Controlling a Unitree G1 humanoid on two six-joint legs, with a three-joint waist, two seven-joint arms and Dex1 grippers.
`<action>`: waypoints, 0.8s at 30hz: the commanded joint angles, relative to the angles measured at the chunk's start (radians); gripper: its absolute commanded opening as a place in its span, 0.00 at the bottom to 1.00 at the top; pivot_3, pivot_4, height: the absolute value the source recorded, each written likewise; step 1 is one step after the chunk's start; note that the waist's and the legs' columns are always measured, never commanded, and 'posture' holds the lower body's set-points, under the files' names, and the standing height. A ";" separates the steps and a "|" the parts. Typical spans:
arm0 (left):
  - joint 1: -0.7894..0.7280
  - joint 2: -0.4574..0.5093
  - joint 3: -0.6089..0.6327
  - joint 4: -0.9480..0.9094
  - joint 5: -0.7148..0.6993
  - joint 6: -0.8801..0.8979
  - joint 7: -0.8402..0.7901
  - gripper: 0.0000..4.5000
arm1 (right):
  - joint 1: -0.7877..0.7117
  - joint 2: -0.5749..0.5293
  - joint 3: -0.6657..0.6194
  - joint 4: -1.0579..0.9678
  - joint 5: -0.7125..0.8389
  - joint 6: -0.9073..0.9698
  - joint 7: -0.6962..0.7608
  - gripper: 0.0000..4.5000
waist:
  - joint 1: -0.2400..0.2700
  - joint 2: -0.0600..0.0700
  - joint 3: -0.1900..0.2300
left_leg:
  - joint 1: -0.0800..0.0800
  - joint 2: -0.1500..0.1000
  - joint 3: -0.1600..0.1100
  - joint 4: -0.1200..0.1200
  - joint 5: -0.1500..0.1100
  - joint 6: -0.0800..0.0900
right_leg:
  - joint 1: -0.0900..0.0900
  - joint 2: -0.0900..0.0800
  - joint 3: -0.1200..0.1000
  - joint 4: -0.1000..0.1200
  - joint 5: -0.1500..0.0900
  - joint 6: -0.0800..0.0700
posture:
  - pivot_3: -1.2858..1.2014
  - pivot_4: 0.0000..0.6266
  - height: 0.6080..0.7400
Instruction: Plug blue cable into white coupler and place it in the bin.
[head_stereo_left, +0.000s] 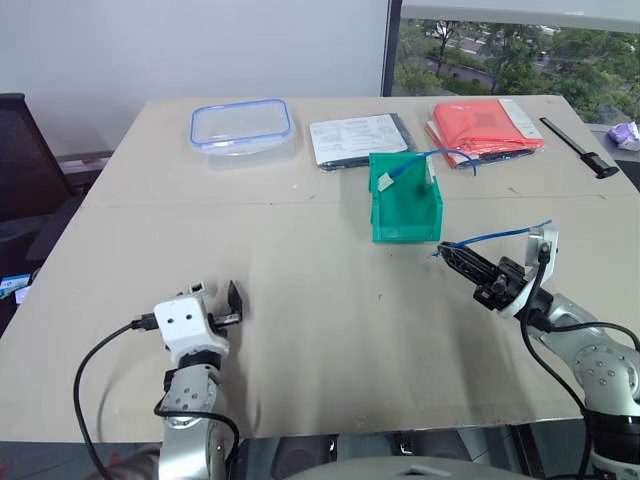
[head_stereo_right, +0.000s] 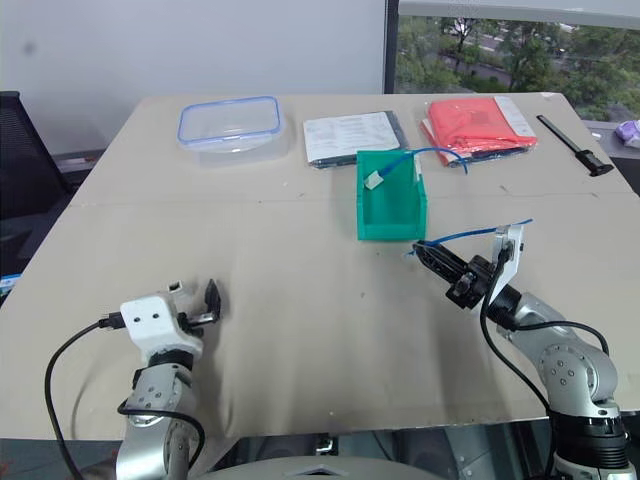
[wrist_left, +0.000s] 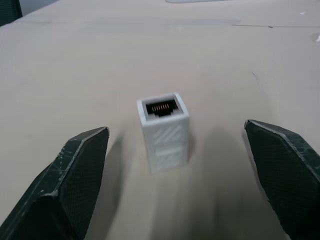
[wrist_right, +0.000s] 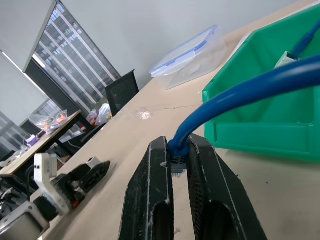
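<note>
Left claw (wrist_left: 175, 150) gapes around white coupler (wrist_left: 163, 131); right claw (wrist_right: 179, 152) pinches blue cable (wrist_right: 240, 92).

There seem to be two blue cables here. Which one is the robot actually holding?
The blue cable pinched at its plug end in the right hand, arching back over that arm. The other blue cable lies draped in the green bin, untouched.

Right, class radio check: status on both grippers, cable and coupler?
Left gripper open around white coupler. Right gripper shut on blue cable. Not yet plugged. Path clear.
</note>
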 joint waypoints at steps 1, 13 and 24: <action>-0.016 0.010 0.011 0.057 0.004 0.008 0.010 0.63 | 0.009 0.009 -0.005 -0.058 -0.003 -0.014 -0.001 0.00 | 0.000 0.001 0.000 | 0.000 0.000 0.000 0.000 0.000 0.000 | 0.000 0.000 0.000 0.000 0.000 0.000 | 0.52 0.24 1.00; -0.157 0.142 -0.161 0.157 -0.085 -0.010 -0.346 0.13 | -0.016 0.008 0.047 -0.119 -0.086 -0.034 0.004 0.00 | 0.007 0.007 -0.005 | 0.000 -0.001 0.000 0.001 0.000 0.000 | 0.000 -0.001 -0.001 0.000 0.000 0.000 | 0.52 0.24 1.00; -0.568 0.269 -0.501 0.493 -0.185 -0.058 -1.096 0.13 | -0.066 -0.093 0.212 -0.117 -0.369 -0.182 0.137 0.00 | -0.001 0.004 -0.003 | -0.002 -0.005 0.001 0.001 0.000 0.001 | 0.000 0.002 0.001 -0.002 0.001 0.003 | 0.52 0.24 1.00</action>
